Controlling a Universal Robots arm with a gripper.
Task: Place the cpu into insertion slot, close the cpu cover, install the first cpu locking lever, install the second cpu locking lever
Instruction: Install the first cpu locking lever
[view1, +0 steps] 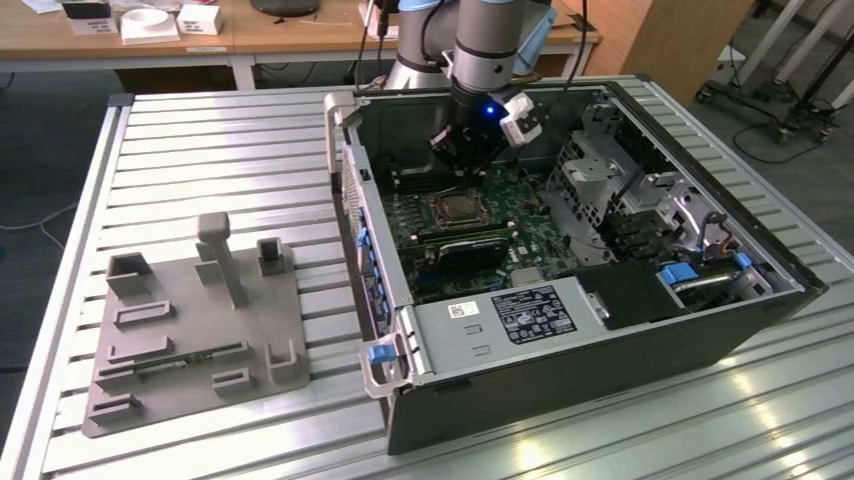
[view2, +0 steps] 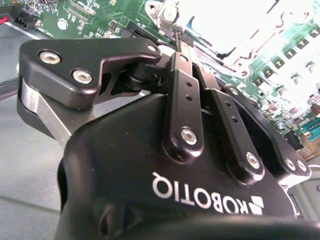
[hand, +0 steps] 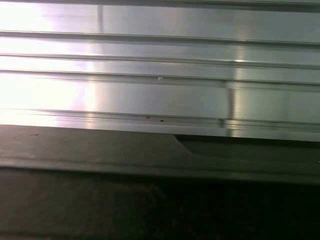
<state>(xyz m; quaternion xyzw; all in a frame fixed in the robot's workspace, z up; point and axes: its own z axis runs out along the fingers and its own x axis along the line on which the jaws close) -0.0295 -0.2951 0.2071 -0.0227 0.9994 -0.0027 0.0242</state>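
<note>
An open computer case (view1: 747, 300) lies on the slatted metal table, its green motherboard (view1: 514, 205) facing up. In the socket on that board sits the cpu (view1: 458, 208), a small grey square, and the silvery cpu cover (view1: 437, 212) lies flat as a frame around it. My gripper (view1: 461, 178) hangs inside the case just behind the socket, pointing down at its far edge. In the second wrist view the gripper (view2: 184, 42) is shut, with its tips close to the bright, washed-out socket frame (view2: 250, 55). I cannot make out how the locking levers stand.
A grey box with a white label (view1: 521, 310) fills the case's front. A metal drive cage (view1: 627, 190) stands toward the exterior view's right. On the table (view1: 200, 150) at the exterior view's left rests a grey fixture plate (view1: 187, 330). A desk with white boxes (view1: 147, 25) stands behind.
</note>
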